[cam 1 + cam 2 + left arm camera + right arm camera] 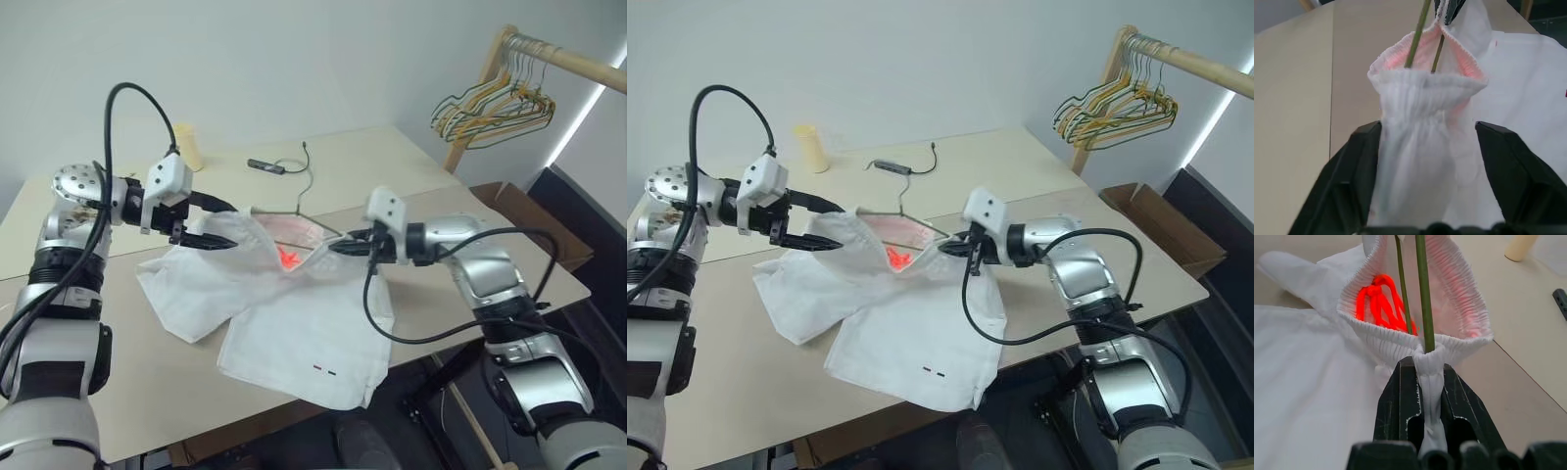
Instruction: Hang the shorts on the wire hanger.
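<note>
- The right gripper holds up the waistband of the shorts [294, 323] over the table [147, 392]; the legs lie spread flat on the near part of the tabletop.
- Right gripper [1428, 363]: fingers pinched tight on one end of the elastic waistband, fabric bunched between them.
- Left gripper [1425, 132]: fingers spread wide, the other end of the waistband draped between them.
- Hanger [1423, 293]: its wires run inside the open waistband; the hook sticks out behind.
- Orange-red cord [1378, 298] lies inside the waistband.
- Farther back on the table: a dark cable [266, 166] and a pale yellow cup [188, 147].
- Far right: a wooden rack [568, 61] carrying coloured hangers [490, 110].
</note>
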